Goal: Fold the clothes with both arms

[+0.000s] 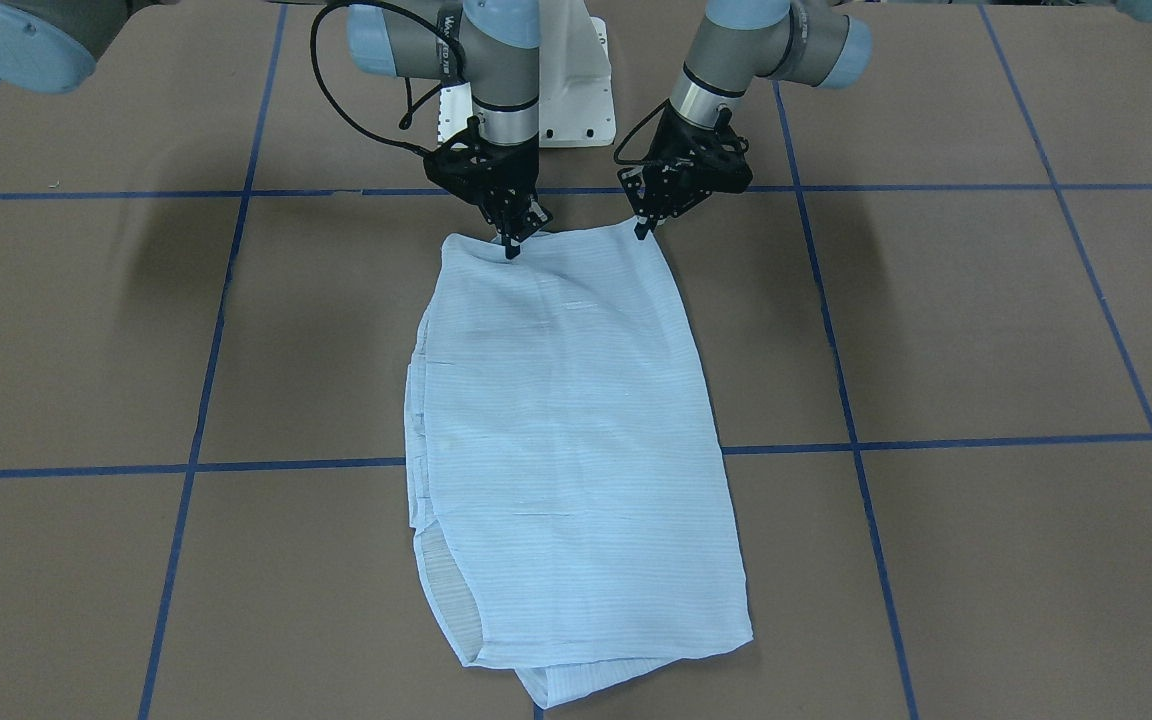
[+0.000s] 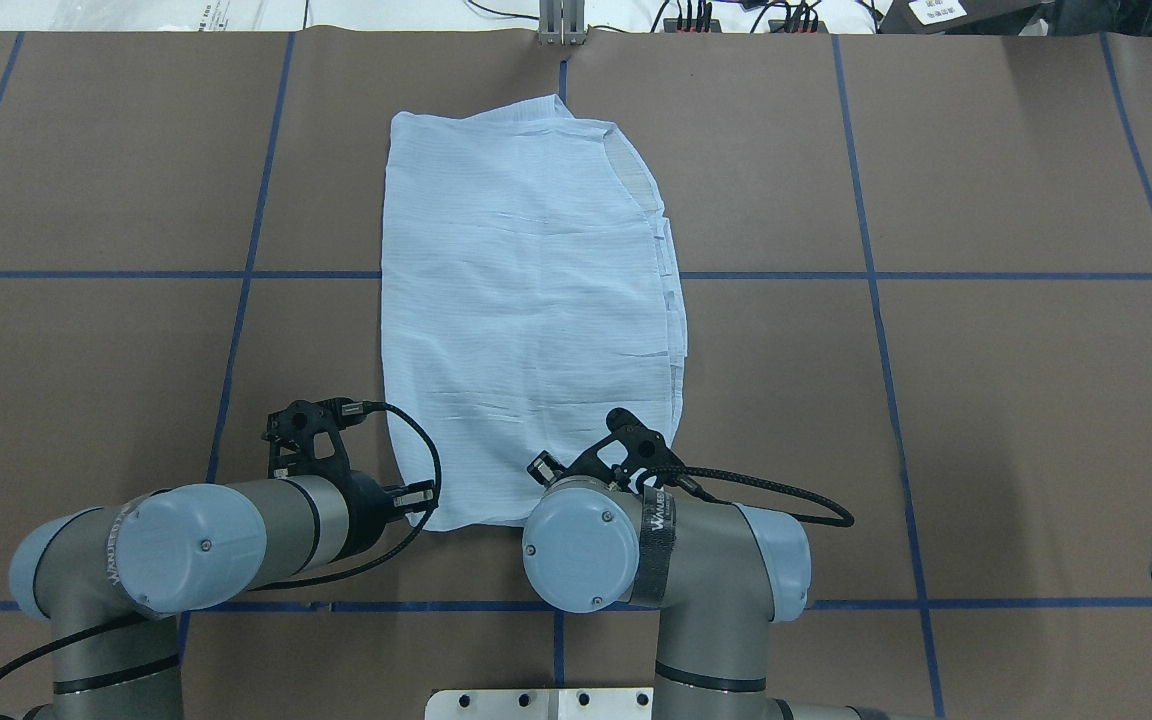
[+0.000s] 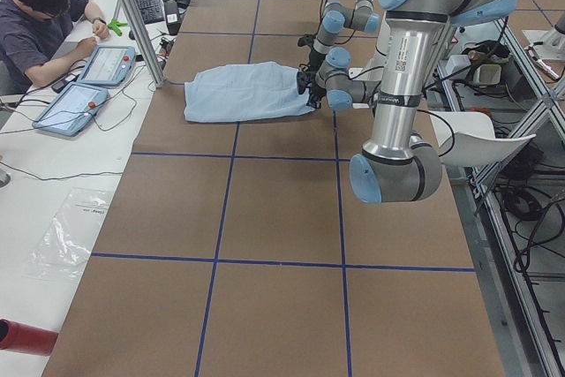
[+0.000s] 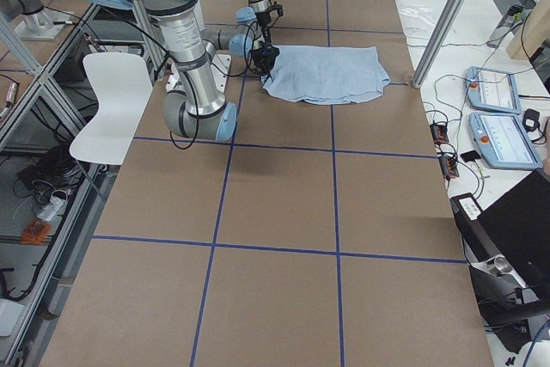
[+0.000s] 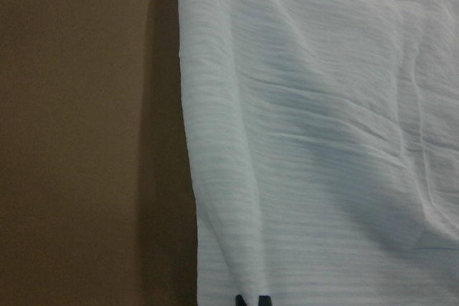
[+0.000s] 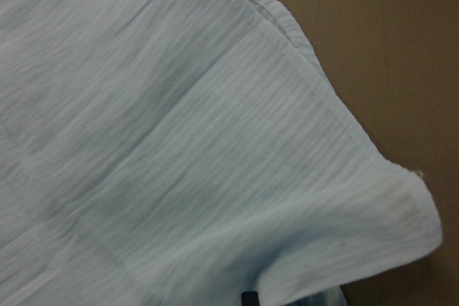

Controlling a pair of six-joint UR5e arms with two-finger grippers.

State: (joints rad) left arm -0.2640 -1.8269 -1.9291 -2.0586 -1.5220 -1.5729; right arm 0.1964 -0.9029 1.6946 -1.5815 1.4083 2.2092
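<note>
The light blue striped shirt [image 1: 566,420] lies folded into a long panel down the middle of the brown table [image 1: 986,320], its short end toward the robot. My left gripper [image 1: 644,230] is shut on the corner of that near edge. The right gripper [image 1: 512,248] is shut on the same edge, a little in from the other corner. In the left wrist view the fingertips [image 5: 252,300] pinch a ridge of fabric [image 5: 323,141]. The right wrist view shows cloth [image 6: 179,141] bunched over the fingertip [image 6: 249,297]. From overhead the shirt [image 2: 526,300] is flat, and both arms hide their fingertips.
The white pedestal base [image 1: 576,90] stands just behind the grippers. Blue tape lines [image 1: 936,440] divide the table into squares. A person [image 3: 40,24] sits at a side bench with two tablets [image 3: 84,86] beyond the shirt's far end. A white chair [image 4: 112,100] stands behind the robot.
</note>
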